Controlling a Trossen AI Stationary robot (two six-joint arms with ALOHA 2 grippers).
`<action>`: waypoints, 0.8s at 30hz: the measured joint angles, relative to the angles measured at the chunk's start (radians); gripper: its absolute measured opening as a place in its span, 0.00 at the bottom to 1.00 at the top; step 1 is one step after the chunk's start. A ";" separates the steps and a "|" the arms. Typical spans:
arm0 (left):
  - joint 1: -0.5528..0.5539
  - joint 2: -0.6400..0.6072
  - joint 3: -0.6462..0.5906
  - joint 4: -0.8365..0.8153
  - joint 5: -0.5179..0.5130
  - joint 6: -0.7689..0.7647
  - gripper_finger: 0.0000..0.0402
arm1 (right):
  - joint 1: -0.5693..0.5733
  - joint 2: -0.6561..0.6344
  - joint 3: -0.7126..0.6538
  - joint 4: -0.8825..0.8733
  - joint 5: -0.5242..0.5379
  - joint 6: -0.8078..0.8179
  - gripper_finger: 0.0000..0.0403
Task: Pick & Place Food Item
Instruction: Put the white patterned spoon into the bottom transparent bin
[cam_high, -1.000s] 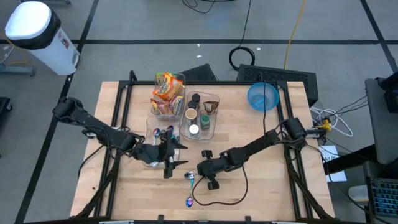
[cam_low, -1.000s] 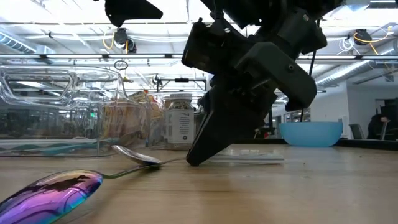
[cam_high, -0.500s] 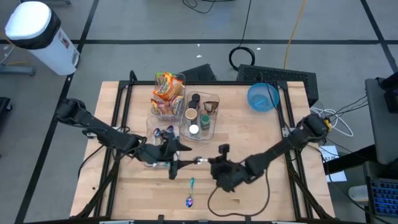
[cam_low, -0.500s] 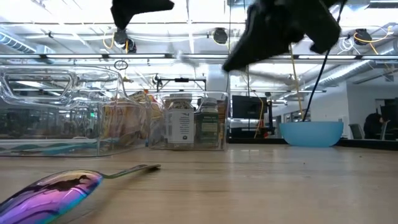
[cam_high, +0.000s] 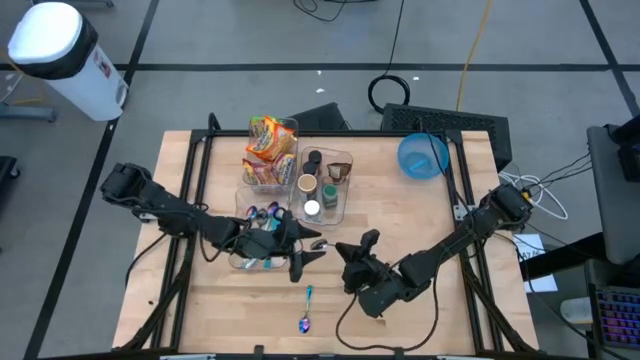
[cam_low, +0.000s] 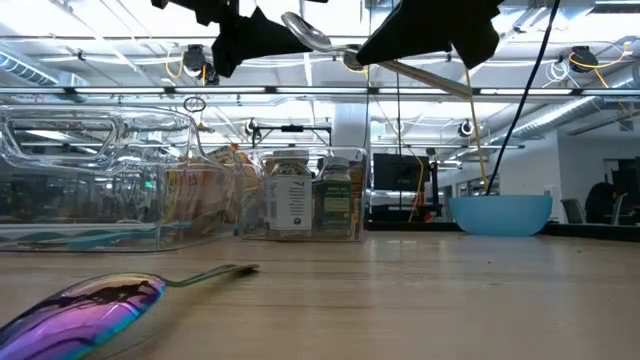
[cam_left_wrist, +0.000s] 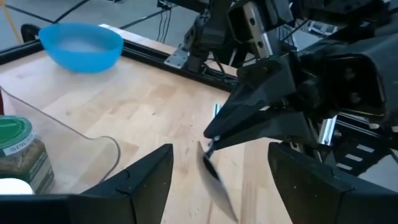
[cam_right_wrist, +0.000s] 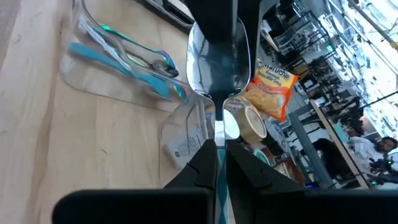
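The worktop (cam_high: 420, 215) is being used by both arms. The silver spoon (cam_low: 305, 32), lying on the wood a second ago, is now being held up in the air by the right hand (cam_high: 345, 250), closed tight on its handle. The left hand (cam_high: 305, 255) is being kept open just beside its bowl, so a handover is probably being prepared. The iridescent spoon (cam_low: 95, 305) is being left near.

Two dark jointed arms, trailing black cables

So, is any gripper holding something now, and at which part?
Yes. The right gripper is shut on the handle of a silver spoon. The left gripper is open and holds nothing.
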 joint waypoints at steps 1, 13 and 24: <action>0.003 0.000 0.000 -0.002 0.004 -0.005 0.67 | 0.000 0.000 0.000 0.001 0.000 0.000 0.01; 0.008 0.000 0.000 -0.053 0.030 -0.046 0.26 | 0.001 0.000 0.000 0.029 0.000 0.000 0.01; -0.003 -0.025 -0.002 -0.146 -0.084 0.088 0.02 | 0.000 -0.001 0.002 0.038 -0.125 0.100 0.13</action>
